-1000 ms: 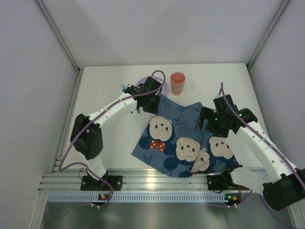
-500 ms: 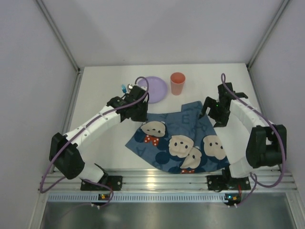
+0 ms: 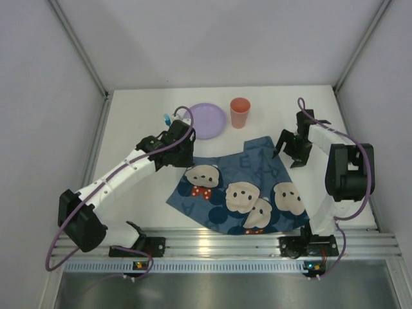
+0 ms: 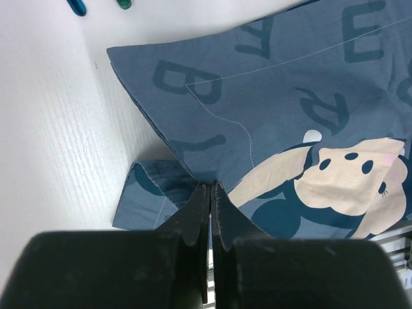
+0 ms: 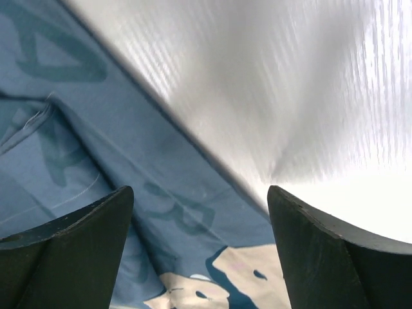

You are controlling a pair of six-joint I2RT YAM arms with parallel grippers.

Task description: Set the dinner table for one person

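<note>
The dark-blue cartoon mat [image 3: 248,193] lies crumpled on the white dinner table [image 3: 129,129]. My left gripper [image 3: 185,156] is shut on a folded edge of the mat [image 4: 277,109] at its far left corner, and the cloth bunches at the tips of the gripper [image 4: 210,188]. My right gripper [image 3: 288,153] is open above the mat's far right edge. In the right wrist view the mat [image 5: 96,148] and bare table show between the spread halves of the gripper [image 5: 199,196], which hold nothing. A purple plate [image 3: 207,120] and an orange cup [image 3: 240,112] stand behind the mat.
Blue and teal utensil handles [image 3: 167,118] lie left of the plate, and their tips show in the left wrist view [image 4: 76,6]. The ribbed aluminium rail [image 3: 219,243] runs along the near edge. Grey walls enclose the table on three sides.
My left gripper has drawn the mat's corner to the left and nearer, away from the plate. The mat has spread wider. My right arm has folded back toward the far right.
</note>
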